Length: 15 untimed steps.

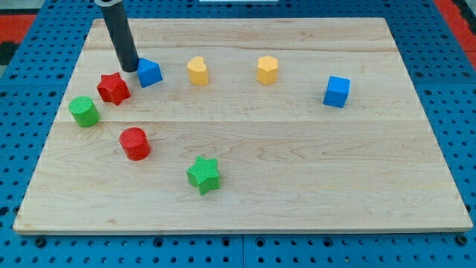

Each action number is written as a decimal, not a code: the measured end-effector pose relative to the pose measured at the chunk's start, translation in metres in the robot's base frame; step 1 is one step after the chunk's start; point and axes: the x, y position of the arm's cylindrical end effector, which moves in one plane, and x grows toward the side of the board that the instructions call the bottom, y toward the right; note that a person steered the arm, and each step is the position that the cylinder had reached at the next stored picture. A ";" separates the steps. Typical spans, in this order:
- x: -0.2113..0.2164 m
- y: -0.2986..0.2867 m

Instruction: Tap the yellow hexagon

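Around the pale wooden board [297, 149], blue pegboard [461, 89] shows.

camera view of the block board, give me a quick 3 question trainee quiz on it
1. True or false: my tip touches the yellow hexagon.
2. Which block lies nearest my tip? A) the blue block just to its right in the view B) the green star C) the blue cube
3. Fill in: between that blue block and the yellow hexagon stands a yellow ____.

Key: 1 false; 2 A; 3 heart
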 end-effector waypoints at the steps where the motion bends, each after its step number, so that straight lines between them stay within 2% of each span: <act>1: -0.001 -0.007; 2: -0.013 -0.086; 3: -0.015 -0.119; 4: 0.022 -0.115; 5: 0.092 -0.119; 6: 0.094 -0.120; 7: 0.134 -0.114; 8: 0.246 -0.112; 9: 0.277 -0.110; 11: 0.280 -0.104; 14: 0.273 0.106; 15: 0.281 0.200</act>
